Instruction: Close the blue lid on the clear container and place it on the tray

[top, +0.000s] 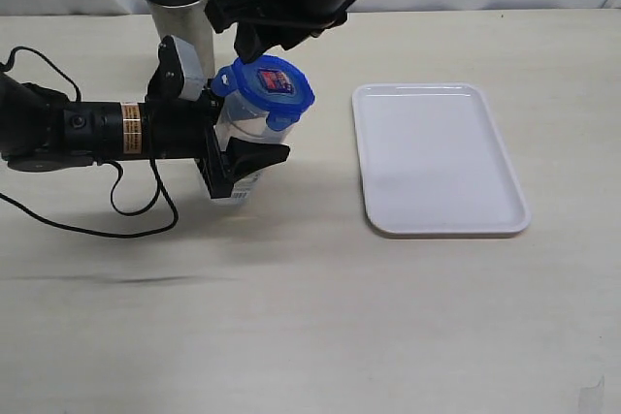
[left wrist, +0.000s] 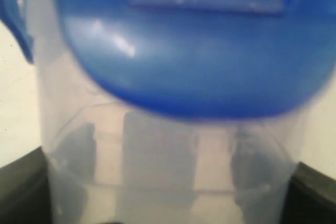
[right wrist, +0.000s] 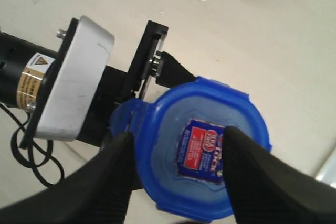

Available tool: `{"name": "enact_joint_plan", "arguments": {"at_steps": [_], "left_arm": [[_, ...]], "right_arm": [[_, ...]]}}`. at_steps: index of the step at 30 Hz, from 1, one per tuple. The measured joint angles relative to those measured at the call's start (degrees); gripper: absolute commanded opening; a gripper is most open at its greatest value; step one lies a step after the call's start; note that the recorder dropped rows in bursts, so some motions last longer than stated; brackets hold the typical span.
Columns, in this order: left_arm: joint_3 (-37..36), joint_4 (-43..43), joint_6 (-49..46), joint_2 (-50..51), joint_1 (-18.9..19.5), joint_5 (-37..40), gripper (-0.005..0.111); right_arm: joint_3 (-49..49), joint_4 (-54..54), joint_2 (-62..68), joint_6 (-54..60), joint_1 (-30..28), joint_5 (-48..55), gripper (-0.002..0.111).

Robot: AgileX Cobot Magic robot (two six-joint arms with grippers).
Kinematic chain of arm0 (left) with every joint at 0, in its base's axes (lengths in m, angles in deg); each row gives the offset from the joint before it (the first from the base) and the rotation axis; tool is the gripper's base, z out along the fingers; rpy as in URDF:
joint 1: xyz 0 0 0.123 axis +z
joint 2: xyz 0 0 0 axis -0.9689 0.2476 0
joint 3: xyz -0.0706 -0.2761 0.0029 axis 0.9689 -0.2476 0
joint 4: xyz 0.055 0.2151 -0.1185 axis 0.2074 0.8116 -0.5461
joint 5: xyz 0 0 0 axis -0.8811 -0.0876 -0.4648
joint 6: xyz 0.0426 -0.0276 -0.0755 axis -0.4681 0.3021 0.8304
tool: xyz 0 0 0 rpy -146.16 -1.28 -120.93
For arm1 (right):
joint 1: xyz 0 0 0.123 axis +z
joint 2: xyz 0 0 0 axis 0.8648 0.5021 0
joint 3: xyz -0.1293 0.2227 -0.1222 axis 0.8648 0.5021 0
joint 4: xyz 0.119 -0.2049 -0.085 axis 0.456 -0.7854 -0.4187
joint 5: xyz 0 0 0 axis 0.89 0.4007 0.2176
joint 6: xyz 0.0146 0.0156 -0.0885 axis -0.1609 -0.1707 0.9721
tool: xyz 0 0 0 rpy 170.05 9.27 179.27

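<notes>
Bare tan tabletop [top: 310, 336] fills the near ground. Loose black cable [top: 136, 206] loops on it under the left arm.

Mid-table, left side: left gripper [top: 243, 138] reaches in level from the left, its black jaws clamped on either side of the tall translucent plastic container [top: 250, 115]. Container is held leaning to the right, with a label near its base.

Round blue plastic lid [top: 272, 84] sits on the container's mouth, slightly tilted, its flaps sticking outward. Red-and-blue sticker [top: 275, 79] faces up.

Flat white rectangular tray [top: 437, 157] lies to the right, well apart from the container.

Above the lid: right gripper [right wrist: 178, 136] comes down from the far side, fingers spread apart over the lid's top, gripping nothing. Cannot tell whether they touch it.

Farthest back: grey metal cup [top: 179, 7] stands upright behind the container.
</notes>
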Motion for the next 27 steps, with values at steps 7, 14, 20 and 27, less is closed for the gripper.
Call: {"name": "enact_joint_plan", "arguments": {"at_steps": [7,14,20,27], "left_arm": [[0.0,0.0,0.0,0.0,0.0,0.0,0.0],[0.0,0.0,0.0,0.0,0.0,0.0,0.0],[0.0,-0.4,0.0,0.1,0.0,0.0,0.0],[0.0,-0.6,0.3,0.1,0.0,0.4,0.0]], "right_arm": [[0.0,-0.7,1.1,-2.7,2.4,0.4,0.048],[0.0,-15.5,1.6,-12.3,8.3,-1.0,0.048],[-0.2,-18.0,3.4,-15.1,8.8,-0.7,0.048],[-0.6,-17.4,4.3,-15.1,8.8,-0.7,0.037]]}}
